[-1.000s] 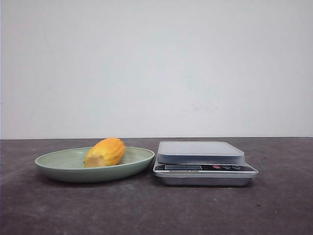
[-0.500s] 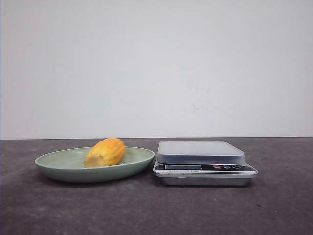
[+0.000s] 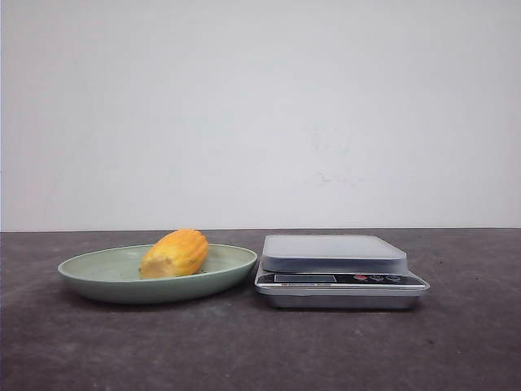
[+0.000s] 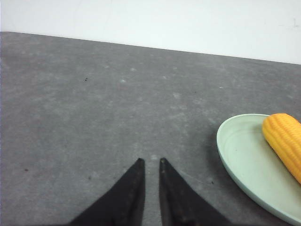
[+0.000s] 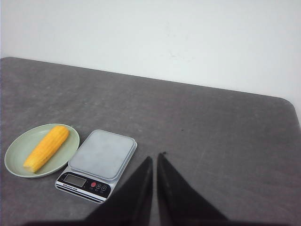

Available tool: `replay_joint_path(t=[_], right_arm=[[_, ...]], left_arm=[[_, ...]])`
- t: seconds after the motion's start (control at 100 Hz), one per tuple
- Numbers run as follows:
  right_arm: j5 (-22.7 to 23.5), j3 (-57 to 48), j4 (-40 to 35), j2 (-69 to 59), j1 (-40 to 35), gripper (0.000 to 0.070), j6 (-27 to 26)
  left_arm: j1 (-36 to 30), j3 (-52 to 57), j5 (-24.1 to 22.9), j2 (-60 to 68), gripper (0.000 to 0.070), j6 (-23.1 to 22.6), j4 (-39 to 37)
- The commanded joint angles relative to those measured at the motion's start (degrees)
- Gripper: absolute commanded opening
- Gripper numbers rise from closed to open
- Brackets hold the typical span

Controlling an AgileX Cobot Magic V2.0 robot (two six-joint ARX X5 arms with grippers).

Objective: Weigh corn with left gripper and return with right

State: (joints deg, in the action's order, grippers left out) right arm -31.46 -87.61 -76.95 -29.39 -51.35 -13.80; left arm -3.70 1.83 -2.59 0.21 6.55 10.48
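Left wrist view shows you the left gripper [image 4: 150, 162] with its two black pointed fingers drawn almost together, only a thin slit between the tips, holding nothing and hanging over the bare dark grey table [image 4: 94, 108]; the right gripper [image 5: 155, 157] is likewise nearly closed and empty, to the right of the things. On the left of your front view the short yellow-orange corn cob [image 3: 175, 253] lies on its side in the shallow pale green plate [image 3: 98, 273], pale cut end nearest you. Just right of the plate, you see the silver digital kitchen scale [image 3: 334, 254], its flat grey platform bare.
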Motion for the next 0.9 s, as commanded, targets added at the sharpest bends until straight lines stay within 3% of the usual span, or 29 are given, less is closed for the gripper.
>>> replay_joint_path(t=[0.0,0.5,0.69,0.89], right_arm=[[-0.1,-0.9,-2.4,0.0,-0.6,0.0008,-0.8],[-0.2,-0.9,-1.3,0.0,0.5,0.0008,0.3],[1.8,2.6,10.4,2.4,13.6,0.0008,8.8],[13.4,17.7,27.1,11.0,30.5,0.0008,15.3]], left_arm=[[0.1,-1.0,0.2,0.0,0.0012,-1.0,0.2],[0.1,-1.0,0.2,0.0,0.0012,-1.0,0.2],[0.0,-1.0,0.2,0.0,0.0012,-1.0,0.2],[0.1,-1.0,0.2,0.0,0.0012,-1.0,0.2]])
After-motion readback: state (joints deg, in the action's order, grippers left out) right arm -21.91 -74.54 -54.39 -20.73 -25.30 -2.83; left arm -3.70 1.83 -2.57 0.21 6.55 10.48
